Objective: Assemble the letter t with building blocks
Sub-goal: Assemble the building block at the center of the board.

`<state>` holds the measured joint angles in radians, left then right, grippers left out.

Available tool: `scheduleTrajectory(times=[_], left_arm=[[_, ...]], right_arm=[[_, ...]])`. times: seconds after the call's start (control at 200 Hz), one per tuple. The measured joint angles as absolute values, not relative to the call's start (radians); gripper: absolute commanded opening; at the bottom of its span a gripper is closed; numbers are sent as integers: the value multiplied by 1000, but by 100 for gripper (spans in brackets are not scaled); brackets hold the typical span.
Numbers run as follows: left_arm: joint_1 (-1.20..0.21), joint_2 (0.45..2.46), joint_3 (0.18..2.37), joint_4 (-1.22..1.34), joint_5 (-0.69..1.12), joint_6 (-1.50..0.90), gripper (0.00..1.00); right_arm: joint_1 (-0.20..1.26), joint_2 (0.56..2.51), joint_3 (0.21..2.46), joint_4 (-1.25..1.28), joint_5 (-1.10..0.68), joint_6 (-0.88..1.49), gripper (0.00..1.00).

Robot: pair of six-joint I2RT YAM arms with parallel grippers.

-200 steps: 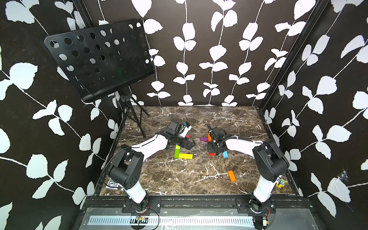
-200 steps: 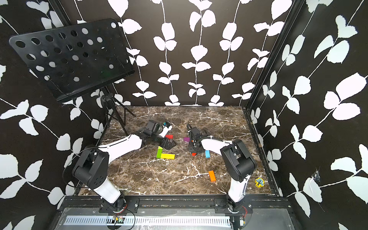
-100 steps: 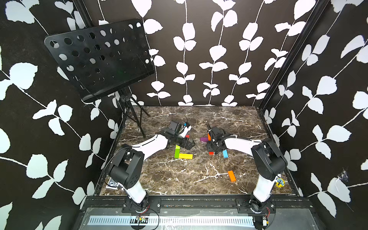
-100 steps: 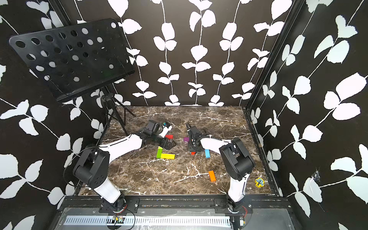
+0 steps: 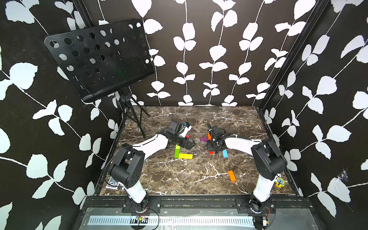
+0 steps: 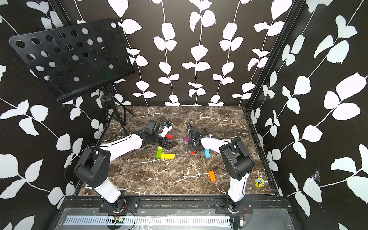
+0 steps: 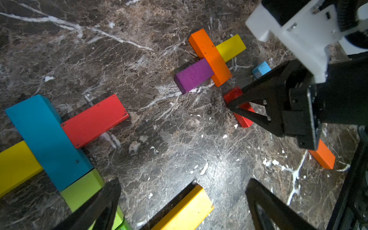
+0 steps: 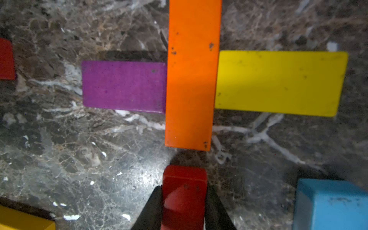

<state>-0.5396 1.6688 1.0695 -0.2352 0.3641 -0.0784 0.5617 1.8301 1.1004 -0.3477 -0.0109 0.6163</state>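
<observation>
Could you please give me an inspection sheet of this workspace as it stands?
Surface: marble tabletop, white flecks.
Job's things: left figure laid out in blue, red, yellow and green; right one has orange stem, purple block, yellow block; light blue block and orange block loose.
Clutter: yellow round item by the right arm's base; small flat box by the left base.
Grippers: left gripper open; right gripper shut on red block, just short of the stem's end.
Cables: black cable along right arm; thin wires at bases.
Surroundings: music stand; leaf-patterned walls.
</observation>
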Motion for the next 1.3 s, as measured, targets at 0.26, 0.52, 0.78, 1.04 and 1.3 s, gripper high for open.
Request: scheduleTrajectory(times=[0.26, 0.52, 0.78, 1.04, 1.3], left_arm=[[-540, 1674, 1073, -235, 368, -78, 99], [-540, 1674, 1074, -235, 373, -78, 99], [-540, 1675, 1081, -235, 381, -78, 99], [-540, 1687, 1081, -235, 385, -78, 99], [-539, 1689, 1081, -236, 385, -78, 99]], right_arm=[[560, 1837, 1108, -347, -11, 616, 33], [558, 1843, 1115, -344, -11, 613, 33], [554, 1844, 1116, -343, -11, 612, 34], [551, 1845, 1116, -340, -11, 609, 35], [550, 1846, 1116, -340, -12, 609, 35]])
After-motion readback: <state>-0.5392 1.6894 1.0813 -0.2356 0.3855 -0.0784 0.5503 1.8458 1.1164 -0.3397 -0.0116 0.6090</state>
